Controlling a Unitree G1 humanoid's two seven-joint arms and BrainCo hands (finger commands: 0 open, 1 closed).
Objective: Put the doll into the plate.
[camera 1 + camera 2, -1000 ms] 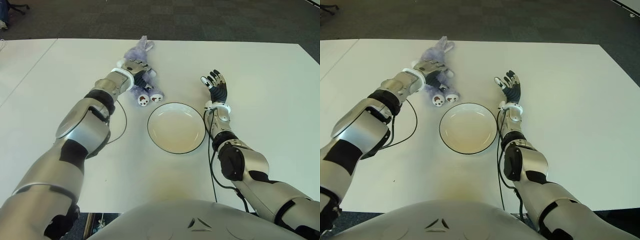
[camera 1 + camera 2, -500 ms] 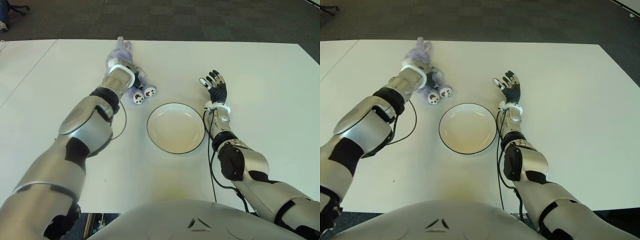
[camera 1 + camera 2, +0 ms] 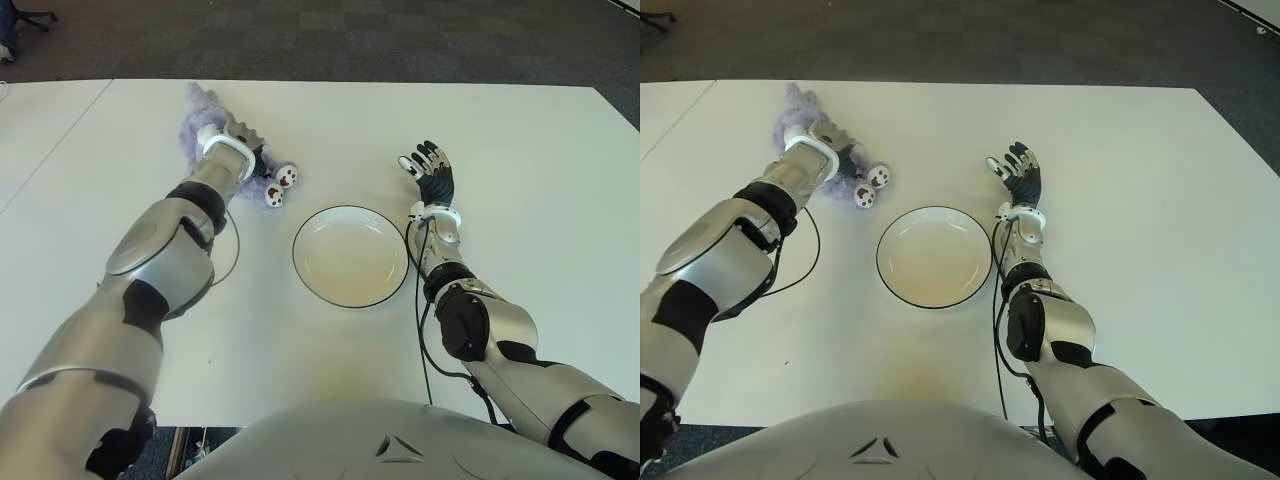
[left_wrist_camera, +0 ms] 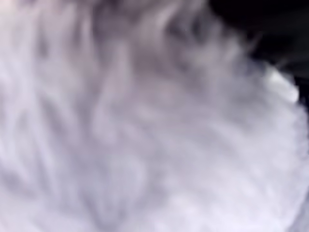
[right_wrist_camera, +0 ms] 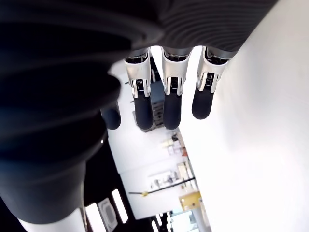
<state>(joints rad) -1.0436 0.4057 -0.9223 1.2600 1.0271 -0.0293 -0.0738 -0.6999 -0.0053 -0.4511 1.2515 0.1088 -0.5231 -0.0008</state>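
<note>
In the upper left of the left eye view, the left hand is lying over the purple doll, its fingers closing down around the plush body; the left wrist view is filling entirely with pale fur, which suggests a grip is on or forming, though the fingers themselves are not showing there. The doll is lying on the white table, its two spotted feet pointing toward the frame centre. Just right of centre, the plate is sitting empty, apart from the doll. Further right, the right hand is showing beside the plate's right edge, fingers spread and holding nothing. Judging by this, only the grasp is under way; lifting, carrying and releasing are all remaining.
</note>
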